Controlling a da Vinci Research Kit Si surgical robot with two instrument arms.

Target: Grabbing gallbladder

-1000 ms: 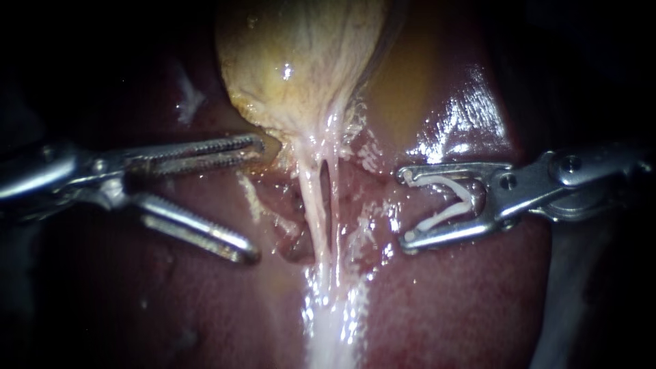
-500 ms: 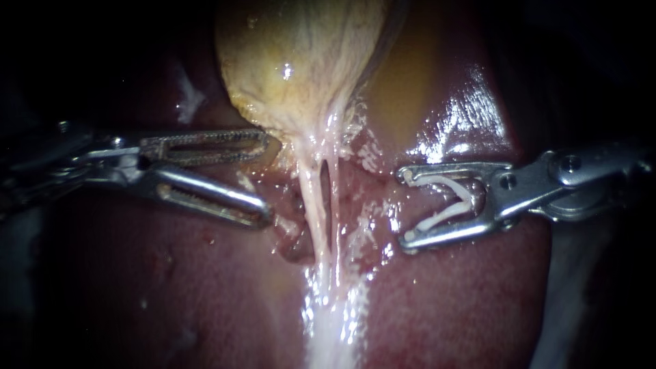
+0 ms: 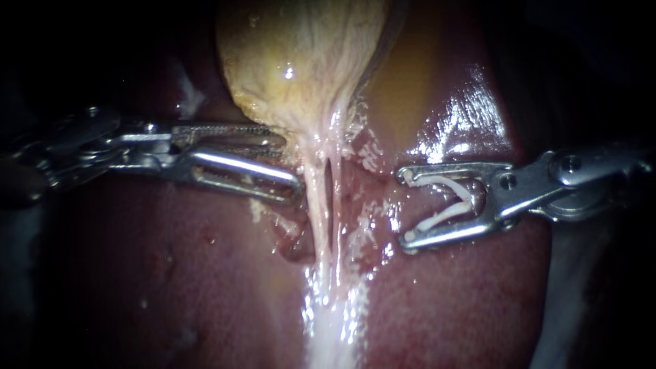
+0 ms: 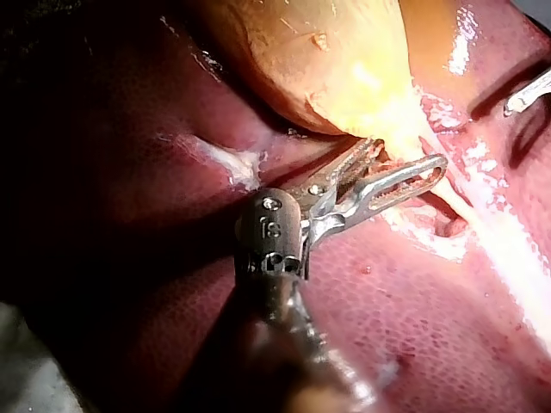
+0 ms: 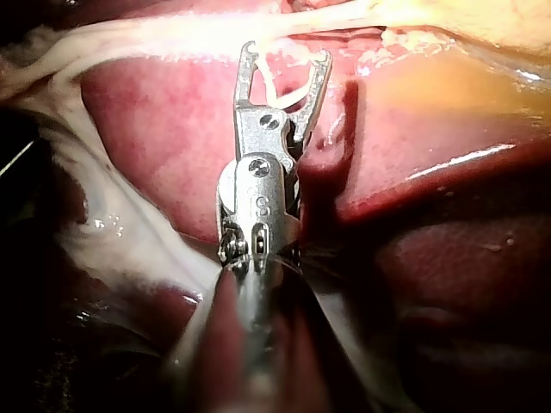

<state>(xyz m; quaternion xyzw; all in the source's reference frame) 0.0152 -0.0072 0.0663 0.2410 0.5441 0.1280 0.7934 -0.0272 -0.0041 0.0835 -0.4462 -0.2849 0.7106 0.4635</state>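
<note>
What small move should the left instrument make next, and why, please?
Probably close the left instrument on the gallbladder: it is open, its tip at the gallbladder's lower edge, with pale tissue seemingly in the gap. The right instrument, holding a clip, stands apart.

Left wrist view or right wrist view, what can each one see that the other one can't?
Only the left wrist view shows the left instrument, beside the yellow gallbladder. Only the right wrist view shows the white clip in the right instrument. Both show the red liver, the pale strand, and the right instrument, just its edge in the left wrist view.
</note>
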